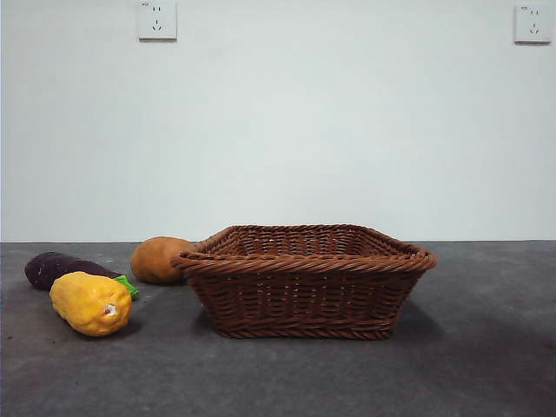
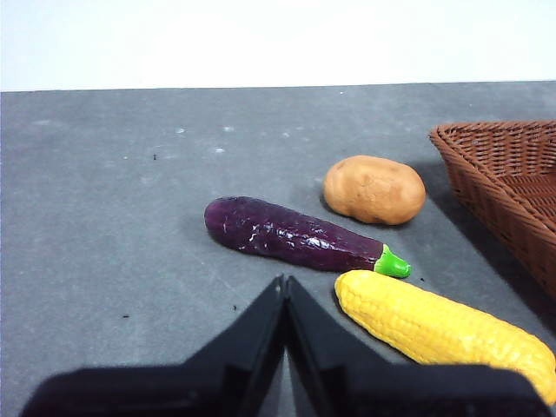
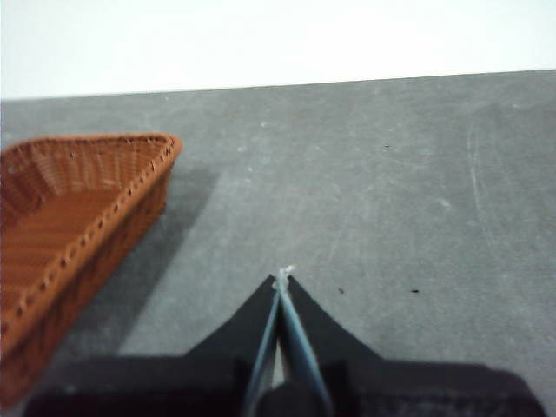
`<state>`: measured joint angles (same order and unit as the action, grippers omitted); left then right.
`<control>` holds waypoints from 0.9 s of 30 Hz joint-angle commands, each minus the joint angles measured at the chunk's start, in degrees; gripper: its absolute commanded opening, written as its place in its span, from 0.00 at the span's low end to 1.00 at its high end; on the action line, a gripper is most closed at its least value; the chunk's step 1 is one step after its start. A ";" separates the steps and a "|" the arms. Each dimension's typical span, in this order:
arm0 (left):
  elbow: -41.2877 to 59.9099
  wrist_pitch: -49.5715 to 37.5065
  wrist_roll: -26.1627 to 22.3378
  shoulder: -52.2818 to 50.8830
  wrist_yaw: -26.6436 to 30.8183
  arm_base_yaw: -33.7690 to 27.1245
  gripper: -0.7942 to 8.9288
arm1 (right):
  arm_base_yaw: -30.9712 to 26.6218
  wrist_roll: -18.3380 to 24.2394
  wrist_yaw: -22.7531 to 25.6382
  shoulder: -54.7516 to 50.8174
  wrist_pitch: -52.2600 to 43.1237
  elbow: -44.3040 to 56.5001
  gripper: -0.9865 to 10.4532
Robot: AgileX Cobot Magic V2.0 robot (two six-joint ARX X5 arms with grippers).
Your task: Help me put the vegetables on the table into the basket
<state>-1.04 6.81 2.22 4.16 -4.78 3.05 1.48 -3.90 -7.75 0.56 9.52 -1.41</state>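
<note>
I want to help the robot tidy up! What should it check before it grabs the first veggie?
1. Basket has room: ok, nothing shows inside it.
2. All three veggies out in the open on the table: ok. Eggplant, potato and corn lie beside the basket.
3. Left gripper near the veggies: ok, corn and eggplant lie just ahead of it.
4. Left gripper open for grabbing: not ok, its jaws are shut.
5. Right gripper out of the way: ok, it is over bare table on the basket's other side, shut and holding nothing.
</note>
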 commanded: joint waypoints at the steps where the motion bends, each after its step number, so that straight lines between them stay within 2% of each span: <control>1: 0.09 -0.44 1.57 0.09 -0.20 -0.11 0.08 | 0.04 -4.79 -0.22 -0.07 -1.97 0.59 0.09; 7: -2.29 -0.28 7.72 0.44 -3.43 -0.11 0.07 | 0.04 -12.15 -0.61 -0.02 -2.21 -0.81 0.08; 11: -7.50 2.67 8.31 2.29 -4.63 -0.13 0.07 | 0.04 -14.10 -0.61 0.44 -2.03 -4.48 0.08; 16: -15.87 8.39 8.28 7.63 -4.87 -0.11 0.07 | 0.07 -14.23 -1.88 4.15 0.61 -12.13 0.08; 21: -25.16 14.05 8.26 14.21 -9.33 -0.11 0.07 | 0.07 -13.75 -2.67 10.86 9.66 -22.73 0.08; 27: -36.81 22.29 7.45 22.03 -12.94 -0.07 0.08 | 0.07 -8.79 -7.28 21.44 22.56 -37.70 0.08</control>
<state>-36.36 28.34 10.15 25.41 -16.95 3.05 1.48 -14.83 -14.44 20.82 30.79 -36.99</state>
